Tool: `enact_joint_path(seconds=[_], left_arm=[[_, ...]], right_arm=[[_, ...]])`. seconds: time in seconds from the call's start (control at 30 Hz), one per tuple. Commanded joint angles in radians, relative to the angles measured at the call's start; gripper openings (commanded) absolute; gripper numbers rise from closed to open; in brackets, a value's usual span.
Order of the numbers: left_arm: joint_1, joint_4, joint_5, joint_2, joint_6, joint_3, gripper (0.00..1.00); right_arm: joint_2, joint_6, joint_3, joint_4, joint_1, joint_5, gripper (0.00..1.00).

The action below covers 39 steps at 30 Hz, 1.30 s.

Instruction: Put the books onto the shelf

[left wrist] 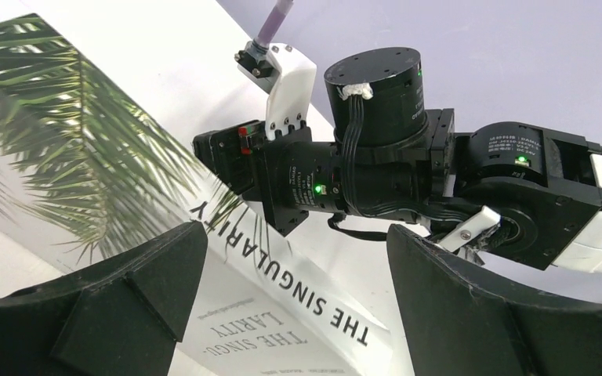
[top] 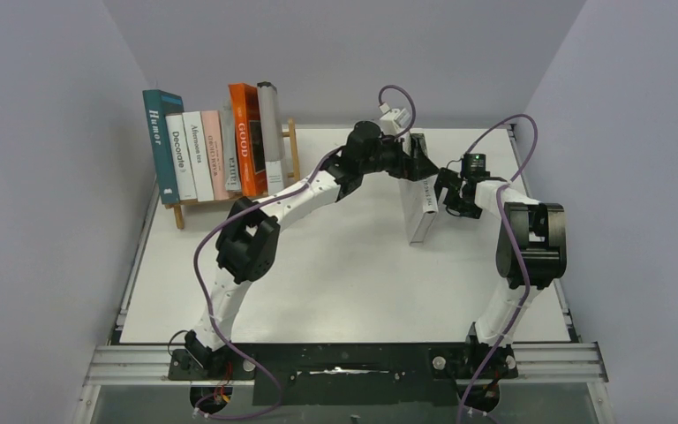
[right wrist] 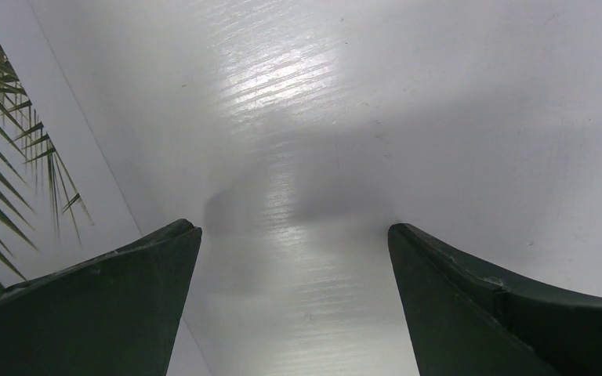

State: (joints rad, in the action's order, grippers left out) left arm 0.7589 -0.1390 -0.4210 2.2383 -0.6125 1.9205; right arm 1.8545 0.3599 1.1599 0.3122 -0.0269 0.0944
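We see the white palm-leaf book (top: pixel 422 210), spine reading "THE SINGULARITY", standing on edge on the bench (top: pixel 318 283), well right of the shelf (top: pixel 293 150). The shelved books (top: pixel 212 150) stand upright: teal "Humor", white "Decorate", orange "GOOD". Left jaws are spread wide over the book's top and right jaws are spread just right of it, both released. The arms hide part of its cover, and we can't read the small print.
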Motion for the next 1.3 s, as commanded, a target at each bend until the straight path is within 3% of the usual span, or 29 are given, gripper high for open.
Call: enact_joint_path(seconds=[0.0,0.4,0.57,0.9,1.07,1.27], left_arm=[[-0.009,-0.01,0.014,-0.094,0.023,0.03,0.86],[-0.024,0.054,0.041,-0.113,0.022,0.025,0.86],[-0.044,0.313,0.121,-0.068,0.036,0.194,0.86],[-0.03,0.772,0.527,0.064,0.038,0.595,0.86],[-0.022,0.792,0.609,0.059,0.037,0.58,0.86],[-0.013,0.763,0.585,0.077,-0.004,0.567,0.86]], right_arm=[[-0.055,0.007,-0.007,0.013,-0.008,-0.007,0.98],[-0.066,0.005,-0.008,0.01,-0.008,-0.007,0.98],[-0.083,0.007,-0.013,0.005,-0.008,-0.009,0.98],[-0.149,0.023,-0.025,0.003,-0.01,-0.016,0.98],[-0.192,0.032,-0.032,0.007,-0.014,-0.017,0.98],[-0.227,0.037,-0.051,0.006,-0.018,-0.013,0.98]])
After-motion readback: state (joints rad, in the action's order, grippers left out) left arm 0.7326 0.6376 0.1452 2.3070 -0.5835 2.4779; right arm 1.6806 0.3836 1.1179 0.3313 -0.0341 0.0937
